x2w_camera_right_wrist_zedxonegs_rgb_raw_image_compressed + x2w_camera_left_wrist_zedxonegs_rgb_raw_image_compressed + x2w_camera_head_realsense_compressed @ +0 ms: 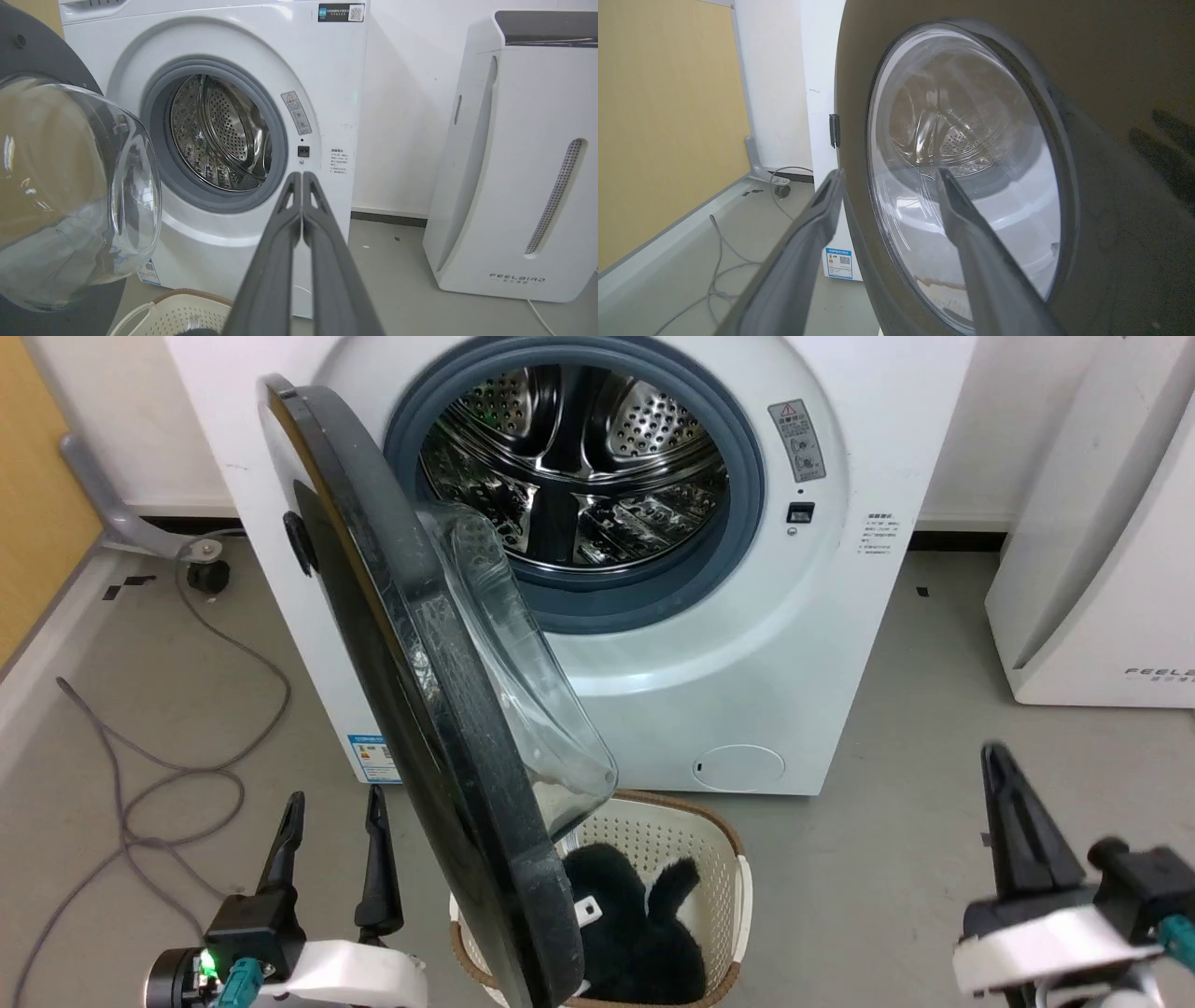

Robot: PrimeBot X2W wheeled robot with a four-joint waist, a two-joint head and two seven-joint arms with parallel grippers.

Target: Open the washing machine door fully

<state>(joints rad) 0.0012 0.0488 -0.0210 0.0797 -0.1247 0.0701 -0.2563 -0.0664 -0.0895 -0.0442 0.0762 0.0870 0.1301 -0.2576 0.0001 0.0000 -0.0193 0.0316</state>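
The white washing machine [738,644] stands ahead with its steel drum [574,457] exposed inside the grey gasket. The washing machine door [401,691], a glossy black disc with a clear glass bowl [523,681], hangs swung out on its left hinge, edge-on toward me. My left gripper [336,803] is open at the lower left, just outside the door's black face [1111,140], with nothing between its fingers. At the lower right my right gripper [994,756] is shut and empty, well clear of the door [28,60] and pointing at the machine's front [233,46].
A cream laundry basket [719,840] holding a dark garment [635,924] sits on the floor below the door. A grey cable [187,775] loops over the floor at left. The white FEELBIRD appliance [1102,551] stands at right, with grey floor between it and the machine.
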